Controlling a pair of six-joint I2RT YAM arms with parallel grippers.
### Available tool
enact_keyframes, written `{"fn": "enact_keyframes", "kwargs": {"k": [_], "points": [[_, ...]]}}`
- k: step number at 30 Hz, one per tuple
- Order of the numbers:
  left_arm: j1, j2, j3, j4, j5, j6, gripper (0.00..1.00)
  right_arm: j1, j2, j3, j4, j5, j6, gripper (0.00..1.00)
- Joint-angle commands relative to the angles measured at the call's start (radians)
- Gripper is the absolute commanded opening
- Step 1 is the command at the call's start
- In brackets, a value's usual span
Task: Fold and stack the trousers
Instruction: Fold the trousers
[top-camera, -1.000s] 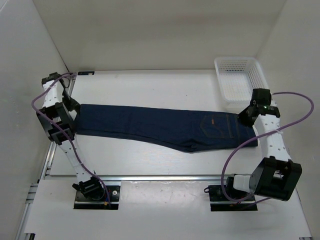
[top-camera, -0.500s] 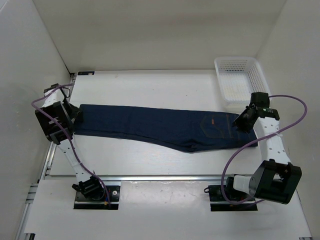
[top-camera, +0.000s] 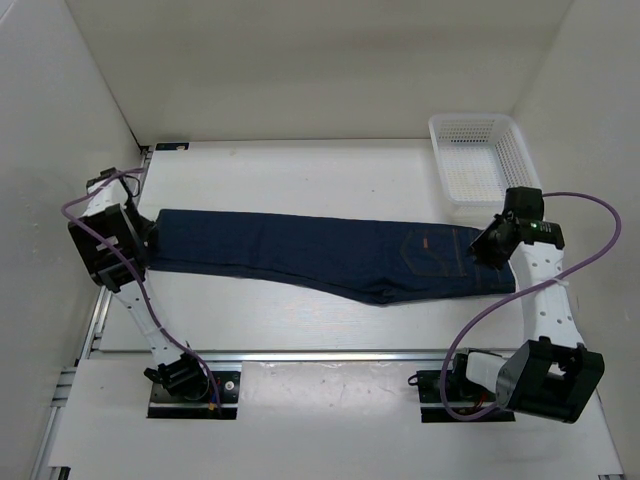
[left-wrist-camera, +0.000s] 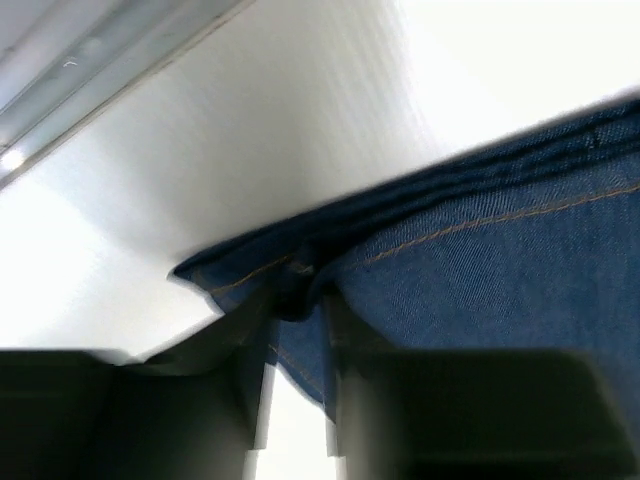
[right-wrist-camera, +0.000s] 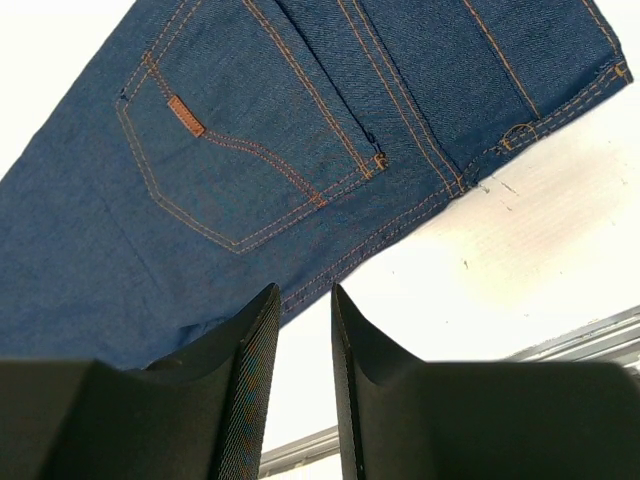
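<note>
- Left gripper (top-camera: 143, 236) is at the hem end of the trousers (top-camera: 300, 250). In the wrist view the hem runs into the slit between its fingers (left-wrist-camera: 250, 385). It's blurred, so we can't tell if it's clamped or just straddling.
- Trousers lie flat on the table (top-camera: 300, 175), long axis left-right, hems left, waist right, one arm at each end.
- Tan tab (right-wrist-camera: 185, 115) on the back pocket, no lettering readable.
- Right gripper (top-camera: 488, 247) is at the waistband edge, fingers a slit apart with nothing between them. The cloth runs away to its left.
- Our read: the lengthwise fold turns on that axis, and each arm takes its own end.
- White basket (top-camera: 438, 155) is behind the right arm.
</note>
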Motion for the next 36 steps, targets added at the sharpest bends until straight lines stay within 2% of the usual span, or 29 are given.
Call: {"fn": "enact_keyframes", "kwargs": {"k": [1, 5, 11, 17, 19, 20, 23, 26, 29, 36], "points": [[0.001, -0.155, 0.023, -0.022, -0.064, -0.013, 0.3, 0.001, -0.027, 0.036, -0.031, -0.004, -0.011, 0.33], [0.001, -0.204, 0.054, -0.066, -0.064, -0.013, 0.11, 0.001, -0.038, 0.036, -0.031, -0.004, -0.011, 0.33], [0.011, -0.261, 0.059, -0.077, -0.064, -0.013, 0.11, 0.001, -0.067, 0.036, -0.04, -0.004, -0.011, 0.33], [0.059, -0.251, -0.038, -0.054, -0.064, -0.013, 0.11, 0.001, -0.076, 0.025, -0.04, 0.007, -0.021, 0.33], [0.086, -0.24, -0.061, -0.043, -0.073, -0.029, 0.18, 0.001, -0.076, 0.016, -0.04, 0.007, -0.021, 0.33], [0.087, -0.228, -0.076, -0.043, -0.061, -0.029, 0.46, 0.001, -0.076, 0.016, -0.04, 0.007, -0.021, 0.33], [0.097, -0.228, -0.101, -0.022, -0.037, -0.029, 0.9, 0.001, -0.085, 0.016, -0.04, 0.007, -0.031, 0.33], [0.097, -0.24, -0.13, 0.004, -0.007, -0.018, 0.91, 0.001, -0.085, 0.016, -0.049, 0.007, -0.031, 0.33], [0.097, -0.24, -0.156, 0.023, 0.002, -0.018, 0.81, 0.001, -0.085, 0.016, -0.049, 0.007, -0.031, 0.33], [0.097, -0.18, -0.208, 0.107, 0.042, -0.009, 0.77, 0.001, -0.094, 0.016, -0.049, 0.007, -0.031, 0.33]]}}
